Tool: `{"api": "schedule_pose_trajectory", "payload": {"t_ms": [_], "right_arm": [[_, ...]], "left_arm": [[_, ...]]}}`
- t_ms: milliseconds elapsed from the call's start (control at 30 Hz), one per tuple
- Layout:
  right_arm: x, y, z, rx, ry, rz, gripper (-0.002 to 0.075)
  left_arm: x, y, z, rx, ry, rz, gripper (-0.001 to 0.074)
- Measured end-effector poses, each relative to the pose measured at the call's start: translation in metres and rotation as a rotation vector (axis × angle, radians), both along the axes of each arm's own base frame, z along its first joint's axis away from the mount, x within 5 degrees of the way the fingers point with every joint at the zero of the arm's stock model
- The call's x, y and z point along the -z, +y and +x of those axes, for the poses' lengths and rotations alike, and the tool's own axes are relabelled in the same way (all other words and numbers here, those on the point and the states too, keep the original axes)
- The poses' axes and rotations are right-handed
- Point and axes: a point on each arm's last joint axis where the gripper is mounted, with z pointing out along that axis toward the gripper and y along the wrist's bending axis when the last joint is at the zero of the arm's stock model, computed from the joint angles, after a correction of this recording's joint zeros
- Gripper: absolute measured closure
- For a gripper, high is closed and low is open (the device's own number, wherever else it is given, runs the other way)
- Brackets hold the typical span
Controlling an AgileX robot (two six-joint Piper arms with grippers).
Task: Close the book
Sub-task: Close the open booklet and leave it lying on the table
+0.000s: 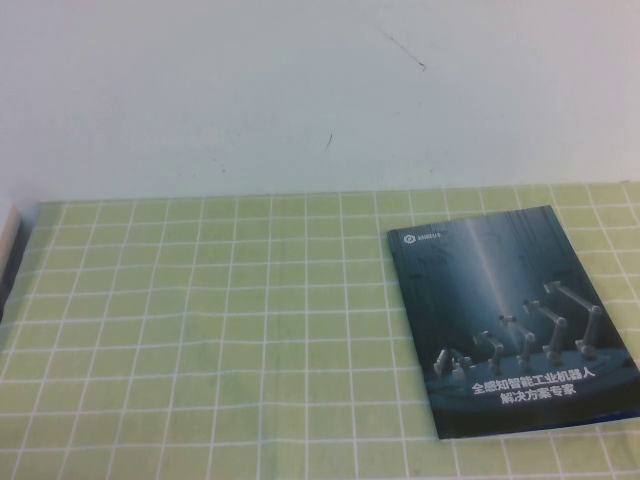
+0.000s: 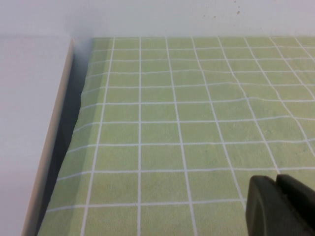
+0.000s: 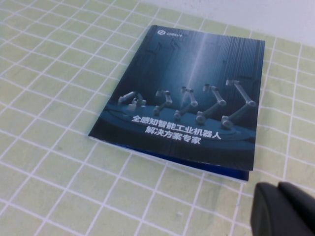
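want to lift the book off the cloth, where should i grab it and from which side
Pinch the book by its near edge, from the robot's side: it lies flat and closed, and only there the cover seems slightly lifted. The right gripper hovers by that edge; the left gripper is over bare cloth.
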Motion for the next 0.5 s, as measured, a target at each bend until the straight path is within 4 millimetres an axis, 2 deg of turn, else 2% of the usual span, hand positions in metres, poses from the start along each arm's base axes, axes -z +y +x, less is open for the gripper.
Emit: {"api": "schedule_pose_trajectory", "payload": {"t_ms": [500], "right_arm": [[-0.0006, -0.0011, -0.0017, 0.022, -0.016, 0.006, 0.0729]], "left_arm": [[0.0000, 0.0000, 0.0000, 0.000, 0.000, -0.001, 0.0736]]}}
